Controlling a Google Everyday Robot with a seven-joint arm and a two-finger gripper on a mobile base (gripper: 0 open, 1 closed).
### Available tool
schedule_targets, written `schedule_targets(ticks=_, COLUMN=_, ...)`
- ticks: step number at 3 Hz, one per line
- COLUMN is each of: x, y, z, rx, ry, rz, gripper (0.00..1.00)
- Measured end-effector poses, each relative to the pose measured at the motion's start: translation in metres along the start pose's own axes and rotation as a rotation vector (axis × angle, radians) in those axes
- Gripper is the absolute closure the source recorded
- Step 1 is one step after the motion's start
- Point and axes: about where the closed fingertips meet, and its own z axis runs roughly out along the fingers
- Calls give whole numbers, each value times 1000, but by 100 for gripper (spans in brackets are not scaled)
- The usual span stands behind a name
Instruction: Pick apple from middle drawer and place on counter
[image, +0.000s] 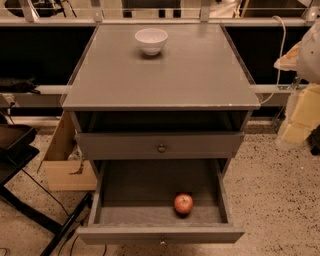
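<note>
The apple (183, 203) is small, round and red-orange. It lies on the plank floor of the middle drawer (145, 187), near the drawer's front wall and a little right of centre. The drawer is pulled fully open at the bottom of the cabinet. The counter (165, 75) is the flat grey top above it. A pale blurred shape at the right edge looks like my arm with the gripper (301, 117). It is level with the cabinet's upper part, far to the right of the apple and well above it, touching nothing.
A white bowl (151, 40) stands at the back middle of the counter. A shut grey drawer front with a dark knob (161, 148) sits above the open drawer. A cardboard box (65, 170) and black stand legs (30, 210) are on the floor at left.
</note>
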Motion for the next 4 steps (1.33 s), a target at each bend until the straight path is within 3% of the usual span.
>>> schedule_targets(ticks=1, x=0, y=0, z=0, rx=0, ry=0, rz=0, gripper=0)
schedule_targets(ticks=2, x=9, y=20, z=41, rx=10, ry=-24, rz=38, gripper=0)
schedule_targets(ticks=3, x=33, y=49, z=90, rx=27, ry=-29, rz=105, gripper=0)
schedule_targets(ticks=4, x=62, y=75, z=172, rx=-2, ry=1, rz=174, gripper=0)
